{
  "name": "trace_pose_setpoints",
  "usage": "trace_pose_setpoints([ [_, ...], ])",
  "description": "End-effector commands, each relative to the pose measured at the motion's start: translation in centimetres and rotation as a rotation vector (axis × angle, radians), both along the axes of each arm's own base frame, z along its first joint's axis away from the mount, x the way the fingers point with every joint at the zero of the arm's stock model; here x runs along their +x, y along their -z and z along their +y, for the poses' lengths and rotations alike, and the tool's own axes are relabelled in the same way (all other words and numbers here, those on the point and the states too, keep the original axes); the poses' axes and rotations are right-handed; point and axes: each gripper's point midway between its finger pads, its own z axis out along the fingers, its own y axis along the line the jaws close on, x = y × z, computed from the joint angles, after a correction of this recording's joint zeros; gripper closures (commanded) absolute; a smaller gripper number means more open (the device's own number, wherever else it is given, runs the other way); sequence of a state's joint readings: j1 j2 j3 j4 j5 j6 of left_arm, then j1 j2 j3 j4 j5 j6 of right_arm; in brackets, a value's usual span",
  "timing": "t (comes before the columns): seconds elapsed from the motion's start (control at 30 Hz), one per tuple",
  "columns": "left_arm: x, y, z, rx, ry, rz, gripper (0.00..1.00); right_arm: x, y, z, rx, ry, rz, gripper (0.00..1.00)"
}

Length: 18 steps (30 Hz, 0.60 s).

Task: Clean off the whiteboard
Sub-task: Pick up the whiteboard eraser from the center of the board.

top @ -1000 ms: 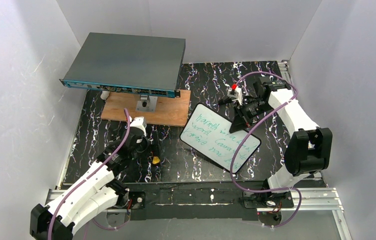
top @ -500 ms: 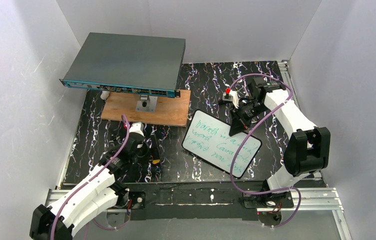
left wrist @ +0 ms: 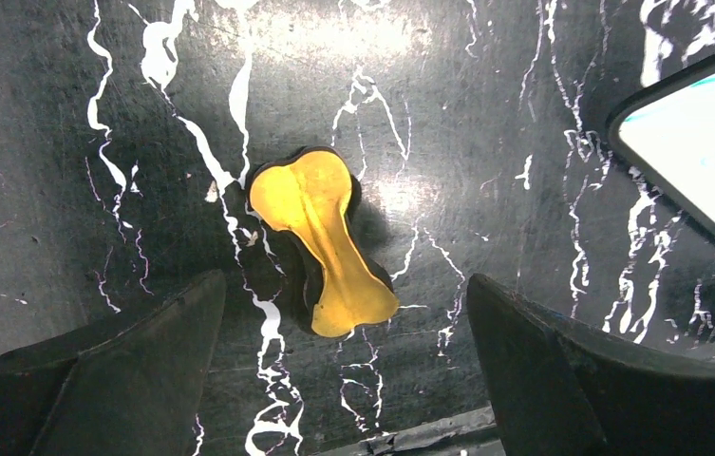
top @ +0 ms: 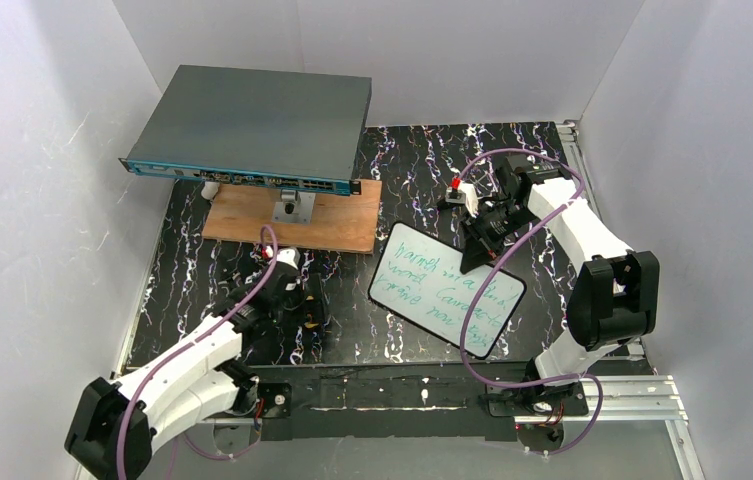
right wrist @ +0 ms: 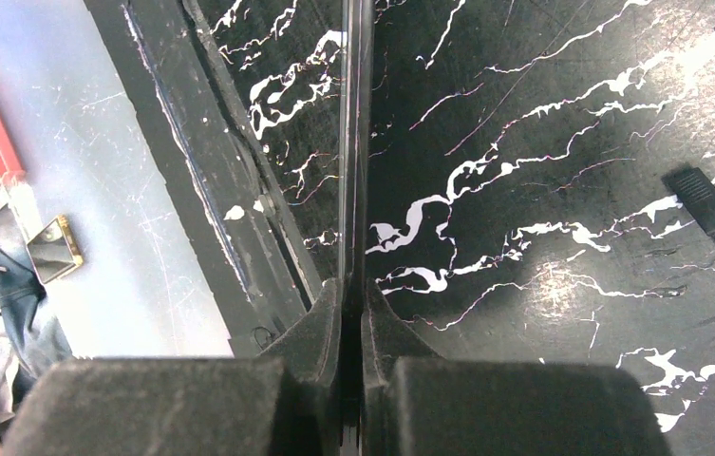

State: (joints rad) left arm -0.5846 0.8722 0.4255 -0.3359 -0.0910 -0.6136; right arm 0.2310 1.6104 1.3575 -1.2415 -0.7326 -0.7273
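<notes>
Your right fingers (right wrist: 325,323) clamp the whiteboard (top: 444,289) to steady it; your left gripper (left wrist: 344,294) gapes over the yellow eraser (left wrist: 320,237), ready to grab

I see the whiteboard (top: 445,288) as white, dark-rimmed, with green handwriting. The table mat (top: 412,160) is black, veined white like marble. The small pad (left wrist: 323,237) is yellow, edged black. The box (top: 252,120) is grey, blue-fronted; the plank (top: 337,225) brown. My 2 arms (top: 577,225) are white.
</notes>
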Motion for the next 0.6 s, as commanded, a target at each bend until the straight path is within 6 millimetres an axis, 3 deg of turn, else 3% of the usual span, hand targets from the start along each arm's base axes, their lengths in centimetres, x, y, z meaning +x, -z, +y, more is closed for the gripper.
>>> trace_pose_setpoints([
  [0.0,0.9,-0.6,-0.5,0.021,0.030,-0.004,0.06,0.7,-0.7,0.6,0.050,-0.031,-0.051,0.99],
  [0.23,1.5,-0.1,0.7,0.115,-0.081,0.081,0.26,0.6,-0.8,1.0,0.076,-0.035,-0.038,0.99],
  [0.37,1.6,0.3,0.6,0.127,-0.122,0.111,0.43,0.5,-0.7,1.0,0.079,-0.035,-0.033,0.99],
  [0.57,1.0,1.0,1.0,0.171,-0.151,0.148,0.49,0.5,-0.7,1.1,0.086,-0.037,-0.035,0.99],
])
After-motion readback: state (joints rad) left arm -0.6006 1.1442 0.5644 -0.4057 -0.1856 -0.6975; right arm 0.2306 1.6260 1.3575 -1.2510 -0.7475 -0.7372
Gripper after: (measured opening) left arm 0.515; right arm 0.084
